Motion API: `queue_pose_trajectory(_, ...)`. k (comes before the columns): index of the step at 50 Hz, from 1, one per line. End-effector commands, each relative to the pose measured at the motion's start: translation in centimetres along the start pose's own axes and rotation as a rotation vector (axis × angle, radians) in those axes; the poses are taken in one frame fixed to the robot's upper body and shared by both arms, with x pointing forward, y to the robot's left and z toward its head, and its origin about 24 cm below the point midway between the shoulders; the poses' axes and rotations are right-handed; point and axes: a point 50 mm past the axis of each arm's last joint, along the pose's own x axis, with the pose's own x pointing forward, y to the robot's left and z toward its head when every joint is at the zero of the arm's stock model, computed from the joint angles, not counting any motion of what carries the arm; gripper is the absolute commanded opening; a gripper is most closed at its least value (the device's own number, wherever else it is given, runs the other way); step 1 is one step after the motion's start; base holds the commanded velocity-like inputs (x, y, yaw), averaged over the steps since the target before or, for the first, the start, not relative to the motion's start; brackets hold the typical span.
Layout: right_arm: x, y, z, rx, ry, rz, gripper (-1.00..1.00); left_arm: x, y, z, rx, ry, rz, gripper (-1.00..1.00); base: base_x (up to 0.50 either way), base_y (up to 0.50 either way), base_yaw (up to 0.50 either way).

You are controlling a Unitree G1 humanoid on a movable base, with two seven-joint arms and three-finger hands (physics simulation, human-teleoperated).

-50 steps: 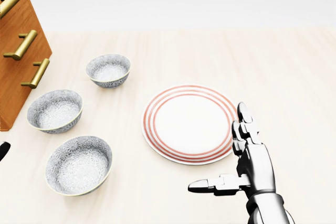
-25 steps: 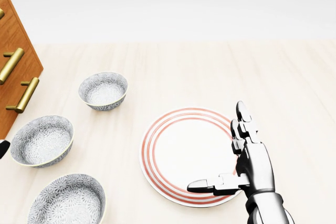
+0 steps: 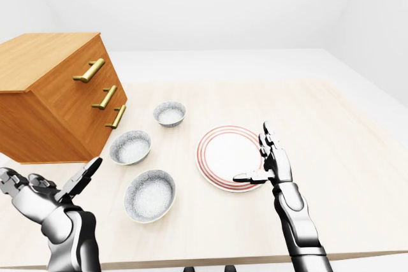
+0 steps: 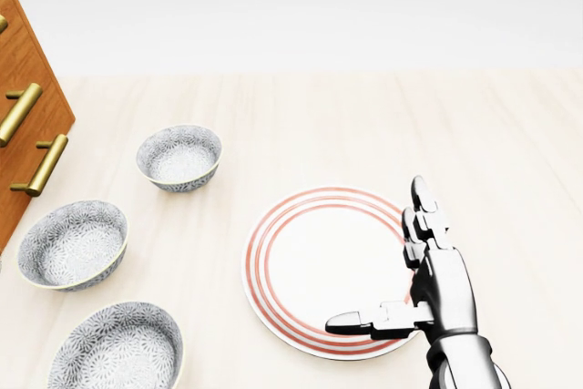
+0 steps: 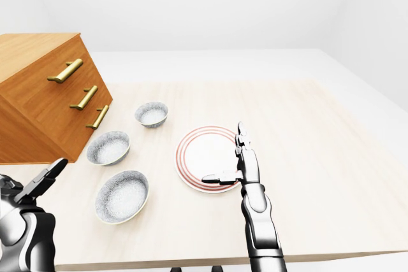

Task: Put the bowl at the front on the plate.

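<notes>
Fingers (image 4: 421,199) of right hand (image 4: 435,284) spread, thumb out sideways, empty, over right rim of plate (image 4: 305,261). Left hand (image 3: 38,188) low at bottom left of left-eye view, fingers splayed too, holding nothing. Target as I judge it: patterned bowl (image 4: 117,351) nearest me, bottom left of head view, on desk (image 4: 364,125), apart from plate. I'd use left hand, closer side: drop over near rim, pinch wall, lift clear of middle bowl (image 4: 73,243). Pull right hand off plate first.
</notes>
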Motion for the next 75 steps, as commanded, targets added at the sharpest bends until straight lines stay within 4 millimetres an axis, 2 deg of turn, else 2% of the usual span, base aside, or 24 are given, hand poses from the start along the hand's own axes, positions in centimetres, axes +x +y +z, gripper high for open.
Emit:
queue_pose_trajectory(1,0.0,0.0,0.0,0.002,0.0,-0.004,1.0,-0.1,1.3,0.2,0.024,-0.012,0.04,1.0,0.5,0.0,0.0)
queue_pose_trajectory(5,0.0,0.0,0.0,-0.001,0.003,-0.001,1.0,-0.2,2.1,0.4,0.011,-0.013,0.065,1.0,0.5,0.0,0.0)
queue_pose_trajectory(10,0.1,-0.1,-0.1,-0.003,0.012,-0.015,1.0,-0.3,2.0,0.3,0.018,-0.016,0.065,1.0,0.41,0.0,0.0)
queue_pose_trajectory(56,0.1,0.3,0.2,-0.023,0.0,0.006,1.0,-0.4,2.0,0.2,0.024,-0.012,0.067,1.0,0.0,0.0,0.0)
queue_pose_trajectory(57,-0.1,0.6,0.3,-0.072,-0.001,0.021,1.0,-0.4,2.0,0.3,0.025,-0.017,0.065,1.0,0.0,0.0,0.0)
queue_pose_trajectory(63,-0.2,0.9,0.5,-0.094,0.021,0.028,1.0,-0.1,1.8,0.0,0.04,-0.014,0.063,1.0,0.0,0.0,0.0)
queue_pose_trajectory(65,-0.1,1.3,0.9,-0.065,0.008,0.045,1.0,-0.2,1.8,0.2,0.038,-0.021,0.062,1.0,0.0,0.0,0.0)
queue_pose_trajectory(66,0.1,1.3,1.4,-0.137,0.003,0.023,1.0,-0.3,1.8,0.1,0.044,-0.017,0.061,1.0,0.0,0.0,0.0)
queue_pose_trajectory(70,0.4,2.2,3.4,-0.246,-0.084,0.062,1.0,-0.4,1.9,0.1,0.049,-0.02,0.061,1.0,0.0,0.0,0.0)
queue_pose_trajectory(75,0.4,2.9,5.8,-0.321,-0.186,0.077,1.0,-0.3,1.9,-0.1,0.058,-0.015,0.063,1.0,0.0,0.0,0.0)
